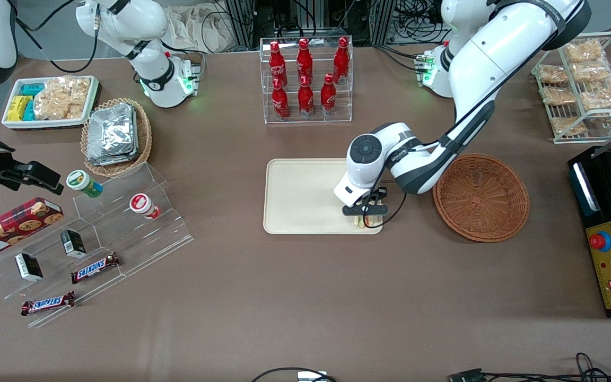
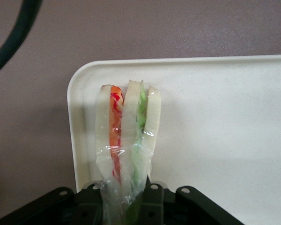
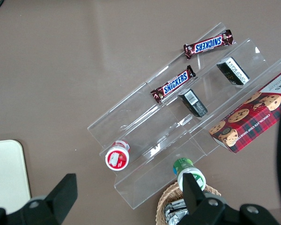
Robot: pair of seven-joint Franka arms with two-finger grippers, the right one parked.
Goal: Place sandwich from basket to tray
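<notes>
Gripper (image 1: 365,213) clamped on one sandwich (image 2: 126,136) over tray (image 1: 300,197) corner; one empty basket (image 1: 481,197) beside tray; six bottles (image 1: 305,77) near.

Gripper (image 1: 365,215) and sandwich (image 2: 126,140) over tray (image 1: 300,196) corner nearest the front camera, basket (image 1: 481,197) beside tray.

The gripper (image 1: 365,213) covers most of the sandwich (image 2: 126,140) from the front, the sandwich's gripped end is lost between the black fingers (image 2: 152,206) at the wrist picture's edge, and the tray (image 2: 234,140) runs out of that frame
</notes>
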